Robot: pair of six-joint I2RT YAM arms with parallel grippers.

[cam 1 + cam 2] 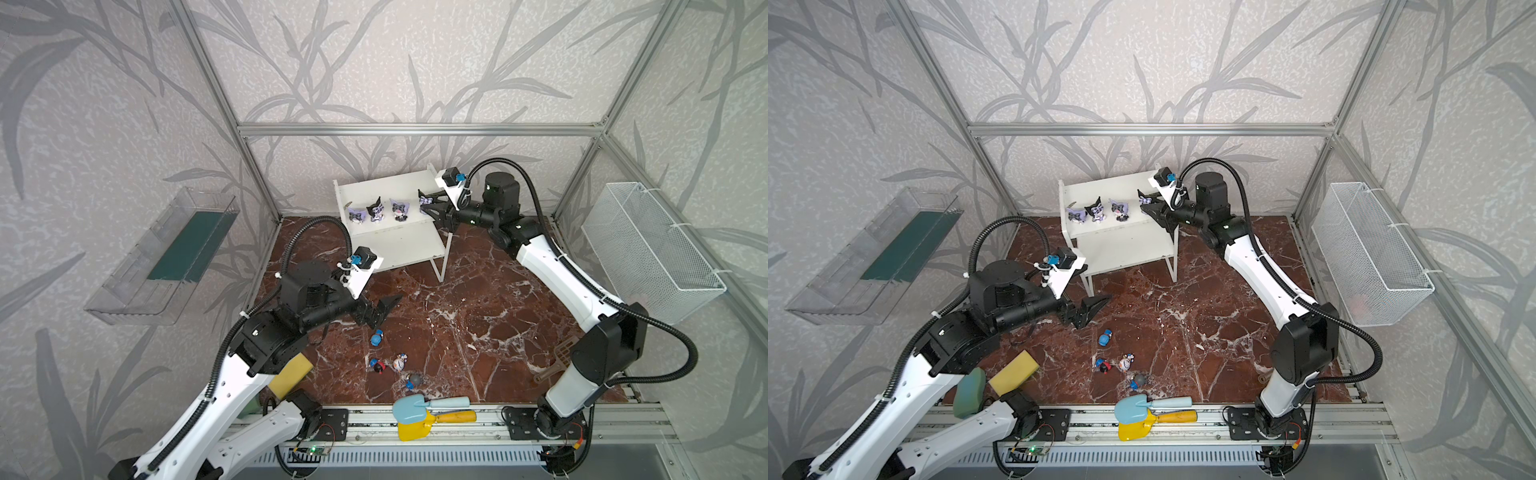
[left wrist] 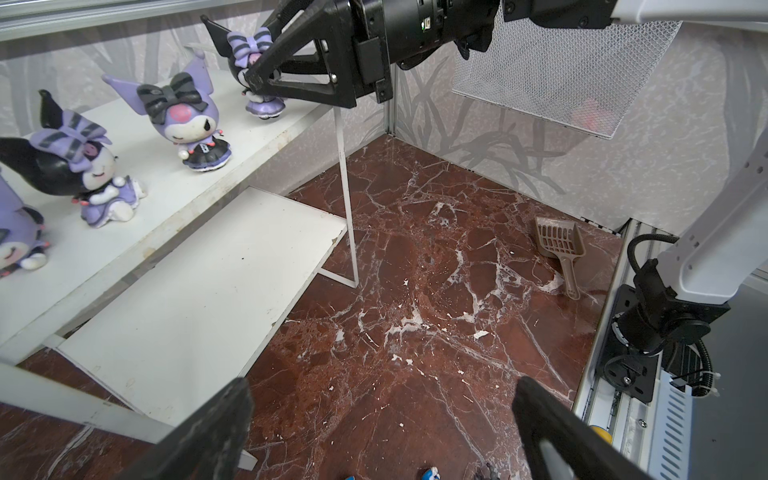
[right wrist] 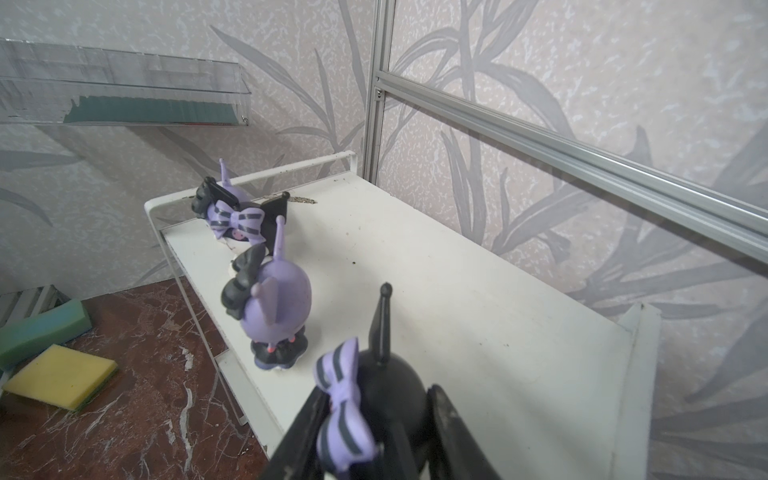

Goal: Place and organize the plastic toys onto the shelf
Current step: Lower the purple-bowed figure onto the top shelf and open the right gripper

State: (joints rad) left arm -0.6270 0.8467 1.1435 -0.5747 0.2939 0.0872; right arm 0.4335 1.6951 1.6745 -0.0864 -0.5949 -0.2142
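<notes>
I have my right gripper [image 3: 376, 399] clamped on a black-headed figurine [image 3: 395, 370] with a purple striped bow, at the right end of the top board of the shelf [image 1: 390, 187]. The right wrist view shows a jaw pressed against each side of its head, but its feet are out of frame there. The left wrist view fills that in: the feet touch the board close to the front edge. Three more purple figurines [image 1: 376, 212] stand in a row on that same board to its left, seen in both top views. My left gripper [image 1: 382, 312] hangs above the floor [image 1: 478, 324] in front of the shelf, jaws spread wide apart. Four small figures [image 1: 378, 366], blue, red, white and grey, lie loose on the floor just in front of it. Only the top views show them whole. A brown scoop [image 2: 559, 249] is plain in the left wrist view, while in the top right view the right arm hides most of it.
</notes>
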